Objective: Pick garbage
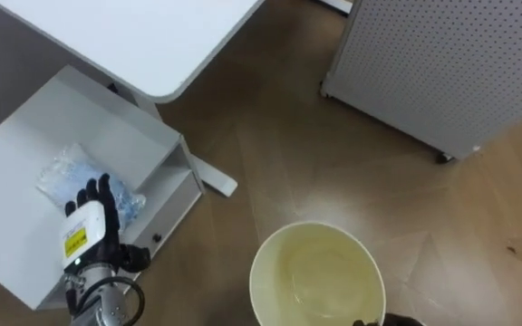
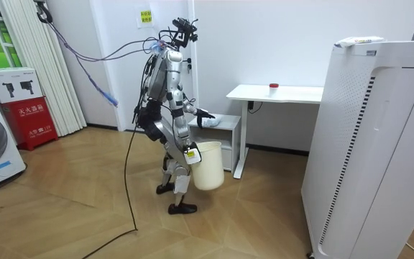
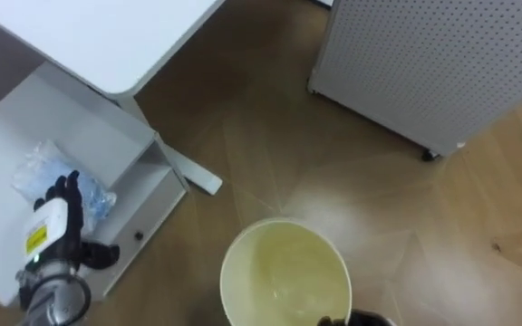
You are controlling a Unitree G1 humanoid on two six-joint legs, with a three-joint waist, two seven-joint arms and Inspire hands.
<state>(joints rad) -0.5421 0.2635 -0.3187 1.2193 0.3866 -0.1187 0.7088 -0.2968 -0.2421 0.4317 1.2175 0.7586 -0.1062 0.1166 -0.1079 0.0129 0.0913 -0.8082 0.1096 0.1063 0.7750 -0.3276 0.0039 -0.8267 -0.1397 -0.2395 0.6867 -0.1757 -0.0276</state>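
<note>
A crumpled clear-blue plastic bag (image 1: 64,170) lies on top of a low white cabinet (image 1: 34,127) under the desk. My left hand (image 1: 89,222) reaches over the cabinet with straight fingers, its fingertips on the near edge of the bag. It is open and grips nothing. A cream bucket (image 1: 275,249) hangs low in front of me, and nothing can be made out inside it. My right hand (image 1: 383,321) is a dark sliver at the bucket's near rim. In the room view that right hand (image 2: 189,152) carries the bucket (image 2: 208,165) at thigh height.
A white desk (image 1: 125,36) overhangs the cabinet, and its flat foot (image 1: 211,177) lies on the wooden floor. A white perforated unit (image 1: 442,63) on castors stands to the right. In the room view a small red object (image 2: 273,87) rests on the desk.
</note>
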